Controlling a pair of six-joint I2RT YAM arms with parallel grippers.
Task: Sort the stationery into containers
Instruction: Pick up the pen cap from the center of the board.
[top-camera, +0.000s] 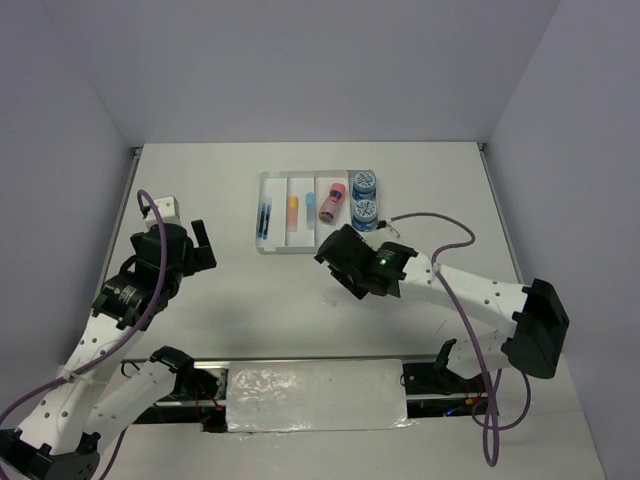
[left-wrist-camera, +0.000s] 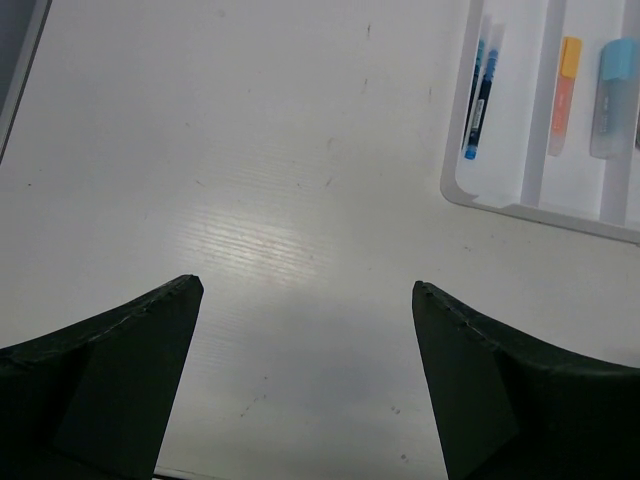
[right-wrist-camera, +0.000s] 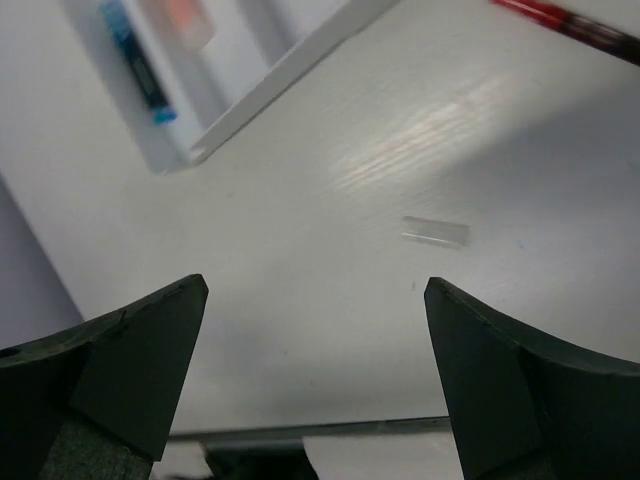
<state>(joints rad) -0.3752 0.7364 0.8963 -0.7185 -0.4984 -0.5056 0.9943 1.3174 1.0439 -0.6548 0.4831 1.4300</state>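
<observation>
Overhead, we see the left gripper and right gripper spread wide, empty, above the surface. Blue pen, erasers, pink cylinder and two rolls lie in the tray; a red pen lies outside.

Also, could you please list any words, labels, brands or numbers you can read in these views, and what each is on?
No text can be read anywhere.
Too small to read: the patterned tops of the far blue roll and the near blue roll.
Too blurred to read: dark markings on the blue pen.
</observation>
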